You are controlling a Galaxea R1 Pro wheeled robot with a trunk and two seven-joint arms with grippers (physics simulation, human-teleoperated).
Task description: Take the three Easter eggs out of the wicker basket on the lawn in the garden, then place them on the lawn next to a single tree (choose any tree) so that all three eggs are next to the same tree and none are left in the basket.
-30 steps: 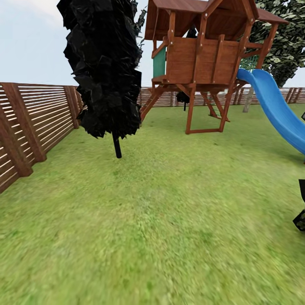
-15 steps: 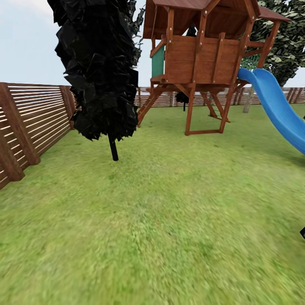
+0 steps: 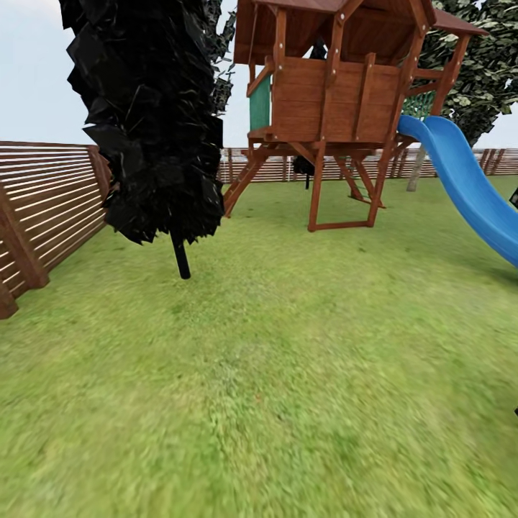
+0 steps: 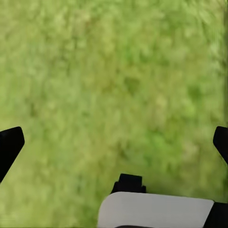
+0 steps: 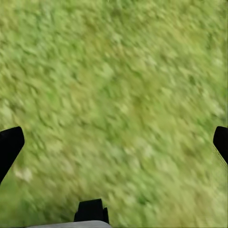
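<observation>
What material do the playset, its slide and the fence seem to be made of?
The playset looks like reddish-brown stained wood: planks, posts and bolt heads show. Its slide seems smooth, glossy blue plastic, moulded in one curved piece. The fence appears to be brown wooden slats on thicker posts, matte.

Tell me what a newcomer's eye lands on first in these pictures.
A dark cypress stands near left on the lawn, beside the slatted fence. Behind it rises a wooden playset with a blue slide running down to the right. Both wrist views look down on bare grass between open fingers.
</observation>
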